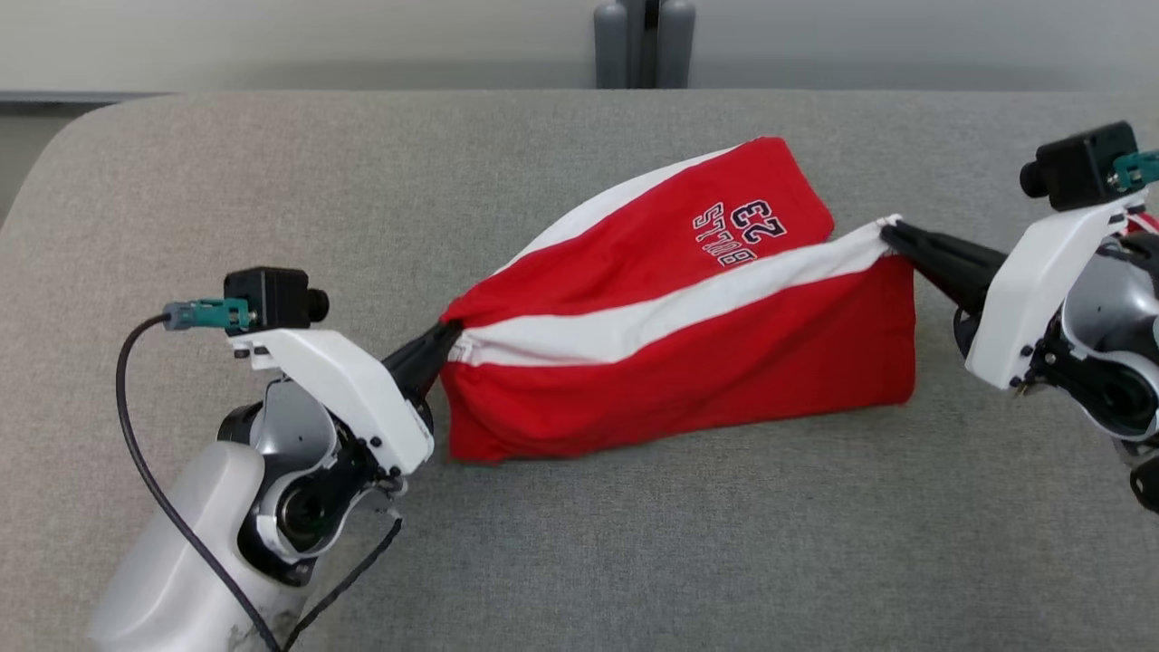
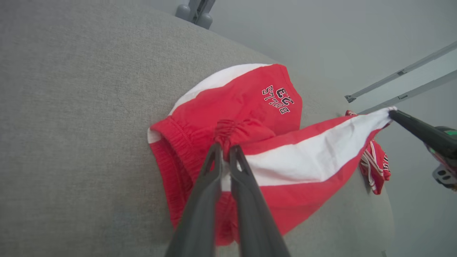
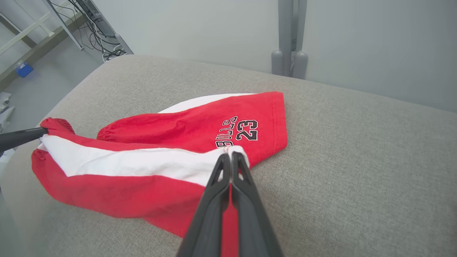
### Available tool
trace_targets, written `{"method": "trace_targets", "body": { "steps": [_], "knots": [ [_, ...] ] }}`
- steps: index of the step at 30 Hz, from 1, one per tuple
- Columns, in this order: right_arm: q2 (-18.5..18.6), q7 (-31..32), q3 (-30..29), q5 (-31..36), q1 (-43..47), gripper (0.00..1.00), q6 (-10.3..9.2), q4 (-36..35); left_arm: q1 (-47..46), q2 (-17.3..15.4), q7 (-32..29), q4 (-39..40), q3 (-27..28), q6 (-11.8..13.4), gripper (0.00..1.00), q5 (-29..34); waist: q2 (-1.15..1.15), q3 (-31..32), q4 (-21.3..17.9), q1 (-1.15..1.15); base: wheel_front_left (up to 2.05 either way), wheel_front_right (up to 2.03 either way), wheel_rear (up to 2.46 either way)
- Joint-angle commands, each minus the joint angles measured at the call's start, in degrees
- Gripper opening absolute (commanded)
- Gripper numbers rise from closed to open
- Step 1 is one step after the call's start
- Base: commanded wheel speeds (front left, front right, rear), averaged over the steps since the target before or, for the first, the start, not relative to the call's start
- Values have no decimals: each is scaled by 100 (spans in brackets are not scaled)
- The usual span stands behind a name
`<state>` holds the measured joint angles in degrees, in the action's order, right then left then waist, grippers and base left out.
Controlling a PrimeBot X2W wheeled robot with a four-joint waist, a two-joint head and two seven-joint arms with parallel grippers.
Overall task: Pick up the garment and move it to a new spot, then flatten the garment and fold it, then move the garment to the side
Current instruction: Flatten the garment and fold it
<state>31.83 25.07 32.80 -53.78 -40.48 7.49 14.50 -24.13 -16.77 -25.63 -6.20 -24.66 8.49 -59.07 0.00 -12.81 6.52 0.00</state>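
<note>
We saw the left claw (image 1: 444, 342) at the lower left of the head view. Its two dark fingers were pressed together, pinching the gathered waistband end of the garment (image 1: 688, 380). The right claw (image 1: 892, 237) reached in from the right edge. Its fingers were likewise pressed together, pinching the tip of the white stripe at the hem corner.

The garment was a pair of red shorts with a broad white side stripe and "BULLS 23" printed in dark letters on one leg. Between the two claws its upper edge was lifted and drawn out along the stripe. The red cloth below hung down to the worktop (image 1: 634, 543), and the printed leg lay behind it. The shorts sat near the middle of the worktop, a little towards the right.

The worktop was covered in plain grey woven fabric, with a rounded corner at the far left. Behind its far edge a grey post (image 1: 645, 41) stood against a pale wall (image 1: 272, 36).

In the right wrist view we made out a shelving frame (image 3: 35, 49) and dark cables (image 3: 110, 53) on the grey floor (image 3: 53, 82). In the left wrist view a small piece of red-and-white striped cloth (image 2: 375, 167) showed beyond the shorts; we could not tell what it was.
</note>
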Motion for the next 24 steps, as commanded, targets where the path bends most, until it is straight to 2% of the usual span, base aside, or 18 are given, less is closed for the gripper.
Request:
{"method": "trace_targets", "body": {
  "steps": [1,9,24],
  "knots": [
    [6,-61,12,11,-74,0,2,56,-102,11,47,-43,43,19,0,-8,0,-190,111,0,0,0,0],
    [21,-179,201,-33,-958,0,2,533,-756,499,603,-907,292,-211,0,-119,0,-700,288,0,0,0,0],
    [42,-791,1029,186,-2287,0,2,1482,-1444,1132,1348,-1886,204,-496,0,-33,0,-1160,700,0,0,0,0]
  ]
}}
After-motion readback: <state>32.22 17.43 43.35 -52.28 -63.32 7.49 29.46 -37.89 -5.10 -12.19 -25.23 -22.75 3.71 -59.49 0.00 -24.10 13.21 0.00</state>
